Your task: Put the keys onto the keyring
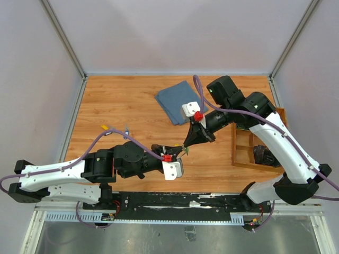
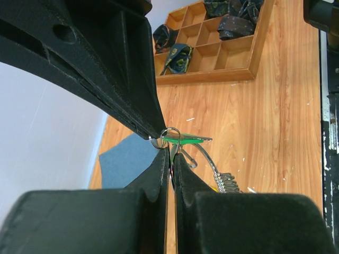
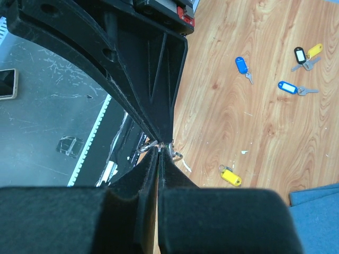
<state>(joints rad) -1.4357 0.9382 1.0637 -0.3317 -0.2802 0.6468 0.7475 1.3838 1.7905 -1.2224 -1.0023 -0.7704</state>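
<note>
Both grippers meet tip to tip above the middle of the table. My left gripper [image 1: 181, 153] [image 2: 170, 152] is shut on the thin silver keyring [image 2: 171, 133], whose loop sticks out above its pads. A coiled chain bit [image 2: 225, 183] hangs to its right. My right gripper [image 1: 186, 147] [image 3: 159, 148] is shut at the same spot, apparently on the end of the green-tagged key [image 2: 185, 139]. Loose keys lie on the wood: two blue-tagged ones [image 3: 241, 64] [image 3: 286, 87], a black and yellow pair [image 3: 306, 54] and a yellow one [image 3: 231, 177].
A folded blue cloth [image 1: 177, 100] lies at the back centre. A wooden compartment tray [image 1: 241, 151] holding dark rolled items stands at the right, under the right arm. Most of the loose keys [image 1: 106, 128] lie at the left of the table.
</note>
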